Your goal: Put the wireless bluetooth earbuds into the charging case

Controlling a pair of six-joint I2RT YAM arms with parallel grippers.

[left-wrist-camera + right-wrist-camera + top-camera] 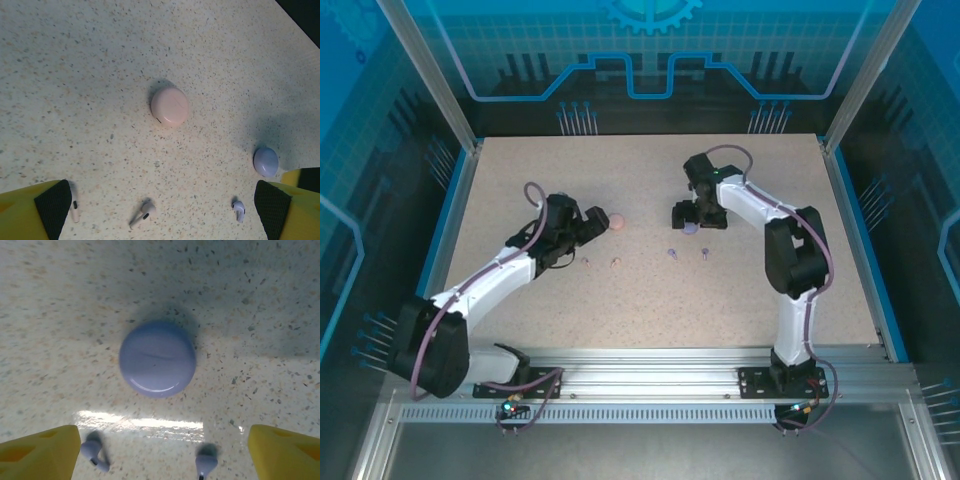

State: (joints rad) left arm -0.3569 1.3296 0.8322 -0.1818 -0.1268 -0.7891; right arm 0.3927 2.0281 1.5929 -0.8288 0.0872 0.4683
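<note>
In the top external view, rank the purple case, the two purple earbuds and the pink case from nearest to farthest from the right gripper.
1. Purple case, directly under the right gripper, between its open fingers.
2. Left purple earbud and right purple earbud, just toward the arm bases; too close to call between them.
3. Pink case, well off to the left.

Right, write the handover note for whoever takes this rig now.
Left claw: open, empty, facing the pink case.
Right claw: open, empty, poised over the purple case without touching it.
Earbuds: two pink earbuds and two purple earbuds lie loose on the table, on the near side of their cases.
Done: nothing seated; both cases look closed.
Left: open the cases and insert all four buds.
</note>
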